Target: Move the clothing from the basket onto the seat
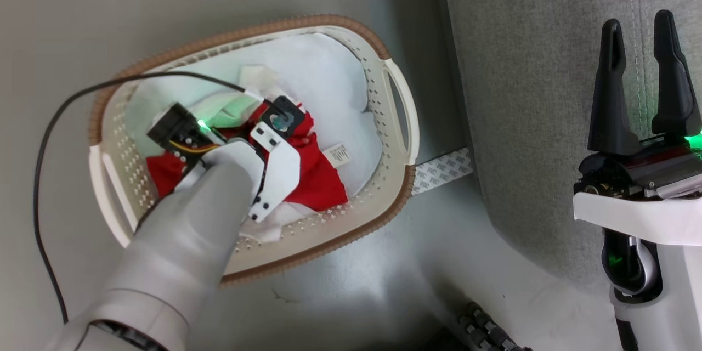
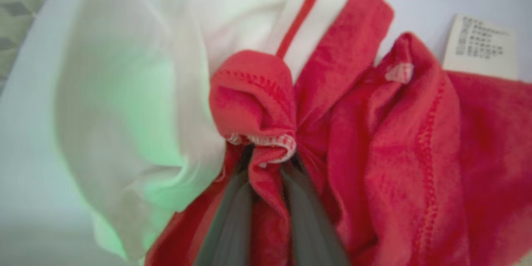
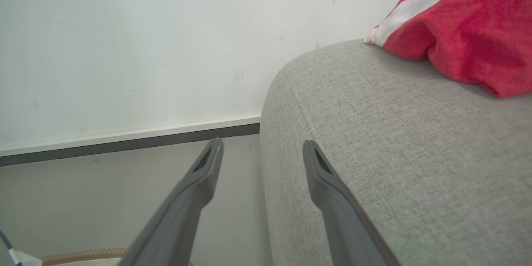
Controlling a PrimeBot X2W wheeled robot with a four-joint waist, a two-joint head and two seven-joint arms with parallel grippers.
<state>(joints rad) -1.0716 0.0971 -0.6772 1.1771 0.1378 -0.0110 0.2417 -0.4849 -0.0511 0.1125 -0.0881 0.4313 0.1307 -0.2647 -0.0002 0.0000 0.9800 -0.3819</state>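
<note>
Head view: basket (image 1: 378, 93) on grey floor (image 1: 82, 22) beside seat (image 1: 548, 93).

No text can be read. A white label (image 2: 480, 45), at the edge of the clothing (image 2: 415, 153), carries rows of small grey print, too blurred to make out.

You're in what looks like a living room, or maybe a mock-up of one. There's a big grey fabric sofa (image 1: 548, 93) near a bare white wall (image 3: 124, 41) with skirting (image 3: 124, 138), and a plastic laundry basket (image 1: 378, 98) of clothes (image 1: 318, 175) sitting on a plain grey floor (image 1: 384, 285). The strip of patterned tape (image 1: 441, 171) stuck to the floor by the basket feels more test room than lived-in home
</note>
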